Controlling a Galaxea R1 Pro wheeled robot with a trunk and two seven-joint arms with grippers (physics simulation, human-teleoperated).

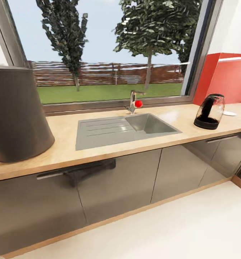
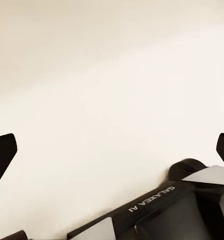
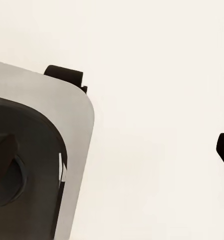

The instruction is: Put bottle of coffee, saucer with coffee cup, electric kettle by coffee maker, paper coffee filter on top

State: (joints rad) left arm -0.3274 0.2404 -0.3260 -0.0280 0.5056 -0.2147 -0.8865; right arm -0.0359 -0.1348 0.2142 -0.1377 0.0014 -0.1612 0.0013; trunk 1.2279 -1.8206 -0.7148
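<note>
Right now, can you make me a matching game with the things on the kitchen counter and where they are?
Things:
1. coffee maker
2. electric kettle
3. sink
4. saucer

Places:
A. sunk into the middle of the kitchen countertop, below the tap
B. far left, big and close
C. flat and white, just behind the dark glass jug
D. toward the right end, on a black base

Pairs: 1-B, 2-D, 3-A, 4-C

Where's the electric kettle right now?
In the head view the electric kettle stands at the right end of the kitchen countertop, right of the sink, with a small white dish just behind it.
</note>
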